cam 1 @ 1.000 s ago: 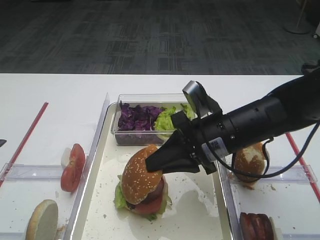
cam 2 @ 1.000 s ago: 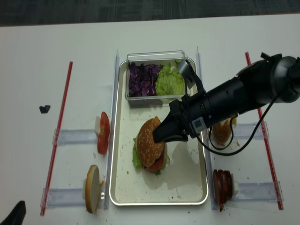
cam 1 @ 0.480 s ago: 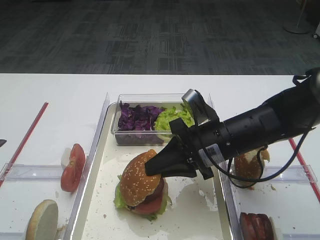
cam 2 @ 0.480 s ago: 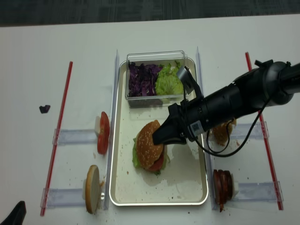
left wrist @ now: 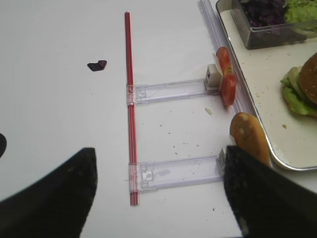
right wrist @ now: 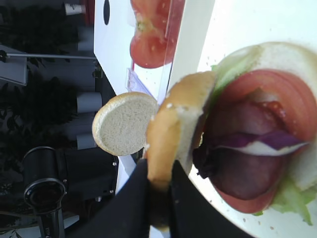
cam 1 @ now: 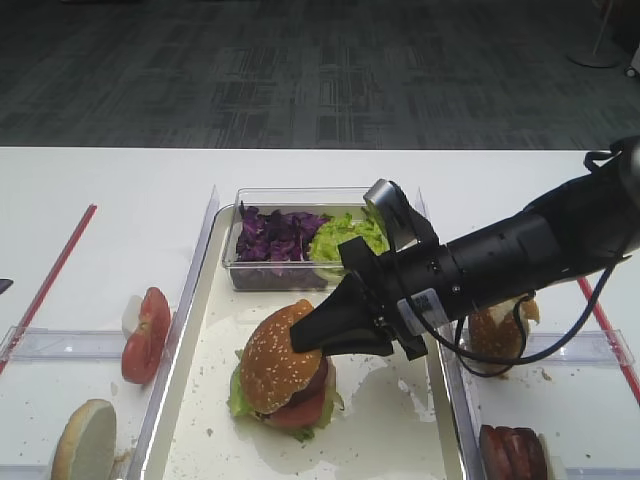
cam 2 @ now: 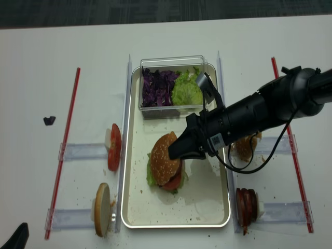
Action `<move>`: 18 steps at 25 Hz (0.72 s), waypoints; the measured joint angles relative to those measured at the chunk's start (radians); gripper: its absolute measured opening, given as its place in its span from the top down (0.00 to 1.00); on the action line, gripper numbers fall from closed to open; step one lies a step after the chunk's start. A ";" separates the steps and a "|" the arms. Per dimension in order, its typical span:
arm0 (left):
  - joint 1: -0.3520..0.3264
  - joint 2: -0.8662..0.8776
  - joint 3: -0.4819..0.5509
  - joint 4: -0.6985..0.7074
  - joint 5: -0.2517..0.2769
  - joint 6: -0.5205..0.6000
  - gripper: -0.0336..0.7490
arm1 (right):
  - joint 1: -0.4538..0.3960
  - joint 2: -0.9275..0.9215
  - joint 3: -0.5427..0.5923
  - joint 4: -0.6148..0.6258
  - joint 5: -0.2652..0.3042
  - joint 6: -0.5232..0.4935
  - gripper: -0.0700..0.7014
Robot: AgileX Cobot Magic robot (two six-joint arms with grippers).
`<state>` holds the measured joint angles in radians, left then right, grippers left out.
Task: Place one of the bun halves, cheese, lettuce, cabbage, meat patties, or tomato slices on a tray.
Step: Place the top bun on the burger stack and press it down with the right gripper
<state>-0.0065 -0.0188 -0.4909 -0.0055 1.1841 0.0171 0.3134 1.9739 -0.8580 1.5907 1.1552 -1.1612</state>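
White tabletop (cam 2: 31, 62) fills both high views, with dark carpet beyond its far edge, and the long cream tray (cam 2: 207, 207) sits in the middle of it, crumb-speckled and rimmed in metal. On the tray stands a stacked burger – lettuce (cam 1: 240, 398), a tomato slice (right wrist: 257, 89) and a dark meat patty (right wrist: 237, 173) showing under the sesame-dotted bun top (cam 1: 276, 355), which is tilted, its right edge lifted off the stack. The right gripper (right wrist: 159, 186) reaches in from the right side, and its black fingers (right wrist: 133, 198) are pressed together on the rim of that bun top, pinching it; the wrist view shows the bun's pale cut face angled away from the fillings below. A clear plastic tub (cam 2: 174, 60) rests on the far end of the tray, holding purple cabbage (cam 2: 158, 87) on the left and crinkly green leaves (cam 2: 187, 91) on the right. Left of the tray, a few upright tomato slices (cam 2: 113, 147) lean in a clear holder, and nearer the camera a pale flat-faced bun half (cam 2: 101, 208) stands on edge. Right of the tray, partly behind the arm, sits another brown bun half (cam 1: 497, 330), with a row of dark patties (cam 2: 246, 205) nearer the front. Red strips (cam 2: 65, 150) run along both sides of the table. The left gripper (left wrist: 158, 193) shows in its own wrist view – two dark, blurred fingers (left wrist: 54, 198) spread well apart over bare table, holding nothing.
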 joint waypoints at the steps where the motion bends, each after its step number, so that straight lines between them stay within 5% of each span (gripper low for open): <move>1: 0.000 0.000 0.000 0.000 0.000 0.000 0.33 | 0.000 0.000 0.000 -0.005 0.000 0.000 0.77; 18: 0.000 0.000 0.000 0.000 0.000 0.000 0.33 | 0.000 0.000 0.000 -0.013 0.000 0.018 0.77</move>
<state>-0.0065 -0.0188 -0.4909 -0.0055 1.1841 0.0171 0.3134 1.9739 -0.8580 1.5780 1.1552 -1.1428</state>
